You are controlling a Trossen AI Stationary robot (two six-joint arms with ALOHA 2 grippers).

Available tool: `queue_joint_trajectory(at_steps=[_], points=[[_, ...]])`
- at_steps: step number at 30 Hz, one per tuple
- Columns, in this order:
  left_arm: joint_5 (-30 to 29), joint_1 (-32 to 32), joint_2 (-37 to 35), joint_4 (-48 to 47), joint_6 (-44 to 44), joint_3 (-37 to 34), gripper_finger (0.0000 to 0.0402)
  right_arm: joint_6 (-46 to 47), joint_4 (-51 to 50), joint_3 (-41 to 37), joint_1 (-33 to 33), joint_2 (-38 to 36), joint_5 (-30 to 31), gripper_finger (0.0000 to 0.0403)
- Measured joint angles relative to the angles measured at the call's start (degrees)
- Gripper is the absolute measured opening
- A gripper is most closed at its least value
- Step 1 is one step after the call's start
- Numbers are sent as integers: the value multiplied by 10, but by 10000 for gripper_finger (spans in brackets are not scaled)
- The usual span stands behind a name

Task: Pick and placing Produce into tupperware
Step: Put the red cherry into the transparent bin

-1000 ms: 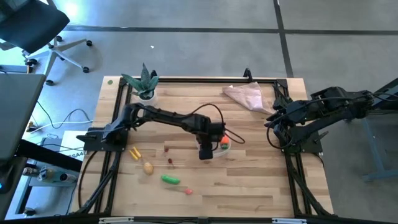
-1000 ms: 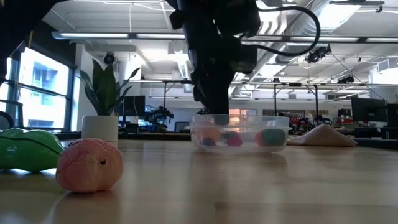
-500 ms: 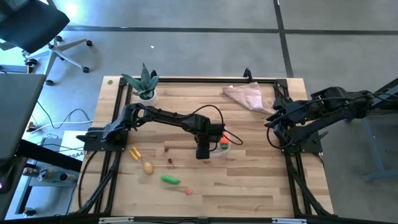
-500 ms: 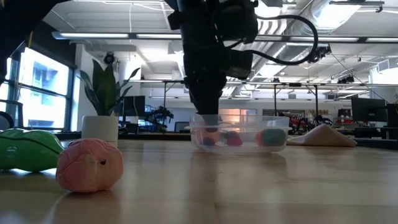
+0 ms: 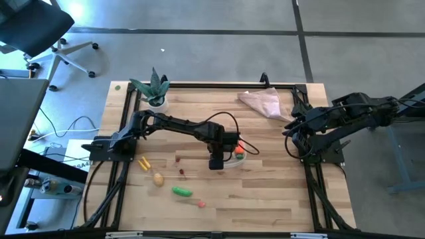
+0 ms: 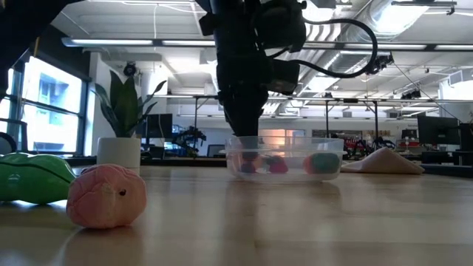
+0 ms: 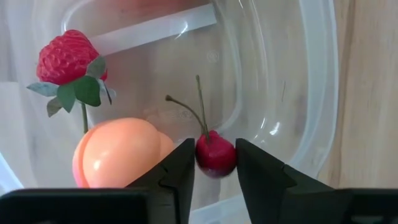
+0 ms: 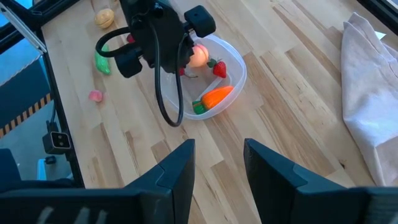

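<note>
The tupperware (image 5: 244,158), a round clear tub, stands mid-table. In it are a strawberry (image 7: 68,56), a peach-coloured piece (image 7: 118,152), an orange carrot (image 8: 216,95) and a dark-red cherry (image 7: 216,163). My left gripper (image 7: 215,155) points down into the tub (image 6: 284,159), shut on the cherry. On the table to the left lie a green pod (image 5: 182,192), a potato (image 5: 158,178), a yellow piece (image 5: 143,163), a pink piece (image 5: 201,204) and small dark-red bits (image 5: 180,172). My right gripper (image 8: 217,168) waits open, raised at the table's right edge. My left gripper has the cherry's round body (image 7: 208,167) between its two fingertips, one finger on either side. The fingers come from above, pointing down inside the tub. The stem (image 7: 200,106) sticks out past the fingertips. Whether the cherry rests on the tub's floor, I cannot tell.
A potted green plant (image 5: 155,89) stands at the far left, and a pinkish-beige cloth (image 5: 262,101) lies at the far right. Black frame rails (image 5: 126,133) run along the table's sides. Bare wood lies in front of and to the right of the tub.
My left gripper has tipped slightly over the tub. In the low view its fingertips have swung lower, down inside the tub's wall. The tub and the loose pieces have kept still.
</note>
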Motion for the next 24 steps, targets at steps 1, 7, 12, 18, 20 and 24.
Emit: queue_joint_trajectory(at_steps=[1,7,12,18,20,24], points=[[0,0,0,0,-3,0,114,0,0,0,0,0,0,130],[-1,0,0,0,-13,0,136,0,0,0,0,0,0,130],[-1,0,0,-46,-13,38,137,0,0,0,0,0,0,130],[-1,0,-1,-96,-15,102,134,0,0,0,0,0,0,130],[-1,0,-1,-116,-15,123,134,0,0,0,0,0,0,130],[-26,0,-1,-191,-15,154,134,0,0,0,0,0,0,130]])
